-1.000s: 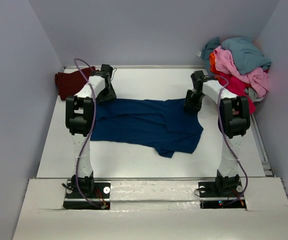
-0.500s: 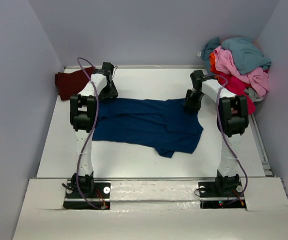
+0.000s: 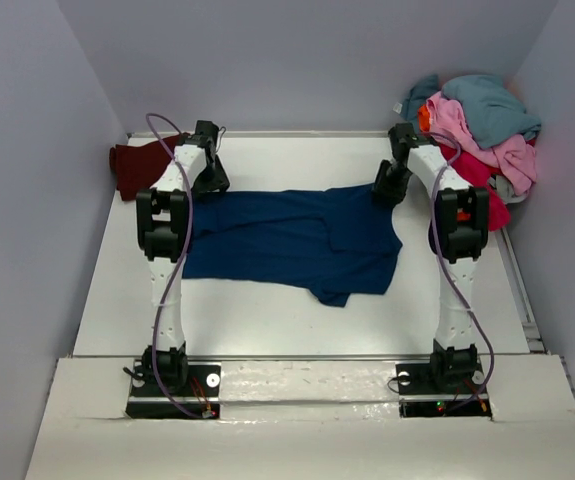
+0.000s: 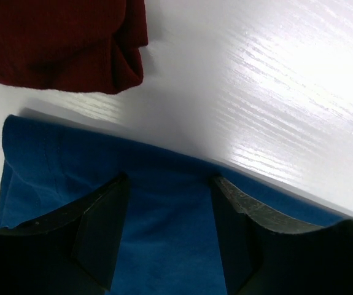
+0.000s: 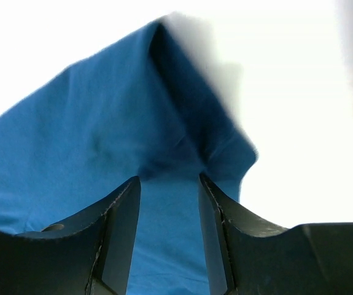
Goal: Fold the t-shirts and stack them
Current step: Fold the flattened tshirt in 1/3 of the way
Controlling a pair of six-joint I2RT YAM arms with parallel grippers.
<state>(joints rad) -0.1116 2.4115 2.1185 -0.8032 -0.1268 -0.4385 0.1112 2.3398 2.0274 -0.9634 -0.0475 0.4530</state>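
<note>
far left, at the back of the white surface (image 3: 267, 320) against the wall: a dark maroon t-shirt (image 3: 135, 165), bunched. in the left wrist view its rounded edge (image 4: 65, 43) lies near the blue cloth, with a strip of bare surface between them.

left end effector (image 3: 210, 178) sits at the far left corner of the navy blue t-shirt (image 3: 287, 240). wrist view: the end effector (image 4: 170, 184) straddles the cloth just inside its far hem, blue fabric (image 4: 65, 160) filling the space between the two dark fingers (image 4: 102, 227). the hem runs taut with a shadow under it, so it is lifted off the surface — the fingers are open over the shirt.

the navy blue t-shirt lies spread across the middle of the surface between the two arms. its far edge is stretched in a nearly straight line and its near edge is uneven, with a flap sagging toward the right front.

right end effector (image 3: 387, 186) is at the shirt's far right corner. wrist view: the end effector (image 5: 169, 181) has cloth (image 5: 72, 135) drawn up into a peaked fold that puckers right at the fingertips — the fingers are apart on the shirt.

far right corner: a pile of t-shirts (image 3: 477, 120), with teal on top, pink below, red underneath and a bit of orange showing, well apart from the navy one.
</note>
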